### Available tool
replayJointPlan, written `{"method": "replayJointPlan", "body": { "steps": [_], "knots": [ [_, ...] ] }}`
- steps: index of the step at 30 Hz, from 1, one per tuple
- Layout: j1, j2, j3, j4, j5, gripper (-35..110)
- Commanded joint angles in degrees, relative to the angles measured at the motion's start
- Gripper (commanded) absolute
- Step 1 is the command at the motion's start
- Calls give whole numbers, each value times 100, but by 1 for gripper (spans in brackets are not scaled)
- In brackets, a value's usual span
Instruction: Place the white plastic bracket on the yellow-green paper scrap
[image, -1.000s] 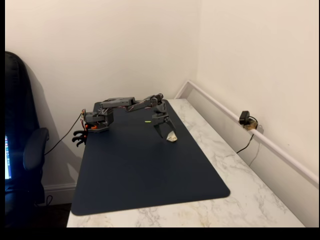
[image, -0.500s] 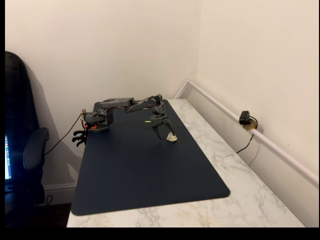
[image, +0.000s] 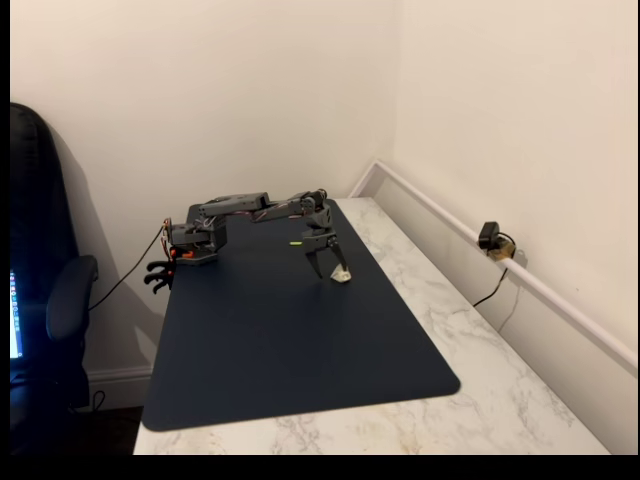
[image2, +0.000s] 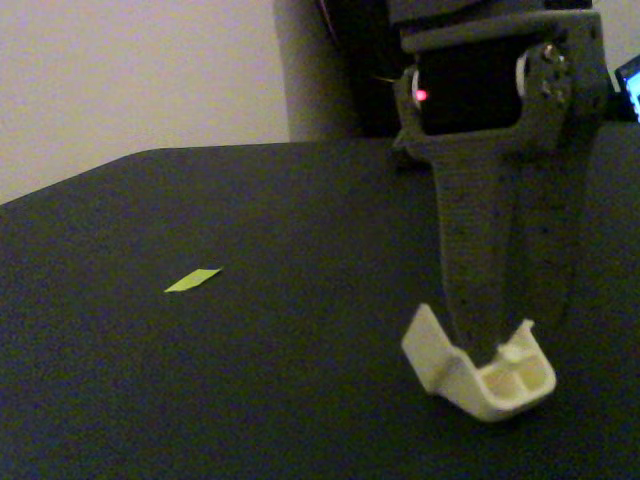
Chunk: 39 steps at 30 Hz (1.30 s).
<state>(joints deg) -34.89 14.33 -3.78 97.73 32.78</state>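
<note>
The white plastic bracket (image2: 480, 375) lies on the dark mat (image2: 300, 400), an angular cream piece with one flap raised on its left. My gripper (image2: 497, 338) points straight down onto it. Its two grey fingers (image2: 470, 250) are still apart with a gap between them, and their tips dip into the bracket between the flap and the body. In the wider fixed view the gripper (image: 325, 268) stands at the mat's far right part with the bracket (image: 341, 275) at its tip. The yellow-green paper scrap (image2: 192, 280) (image: 296, 242) lies flat on the mat, well apart from the bracket.
The dark mat (image: 290, 350) covers most of a marble table (image: 480, 390) set in a wall corner. The arm's base (image: 190, 245) sits at the mat's far left corner. A small camera (image: 490, 238) with a cable rests by the right wall. A dark chair (image: 50, 300) stands at the left.
The fingers have drawn closer together around the bracket. The bracket has shifted slightly towards the gripper. The arm has hardly moved.
</note>
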Motion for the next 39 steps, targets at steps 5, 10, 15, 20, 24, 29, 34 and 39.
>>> {"method": "replayJointPlan", "body": {
  "steps": [5,10,15,20,24,29,34,39],
  "knots": [
    [-158,1521,1283,290,281,27],
    [-149,2285,2048,281,343,27],
    [-70,2171,1547,272,9,36],
    [114,2021,1125,264,-369,39],
    [290,1512,694,264,-571,39],
    [299,1063,369,264,-554,39],
    [185,984,360,264,-483,40],
    [44,1020,448,272,-369,40]
  ]
}}
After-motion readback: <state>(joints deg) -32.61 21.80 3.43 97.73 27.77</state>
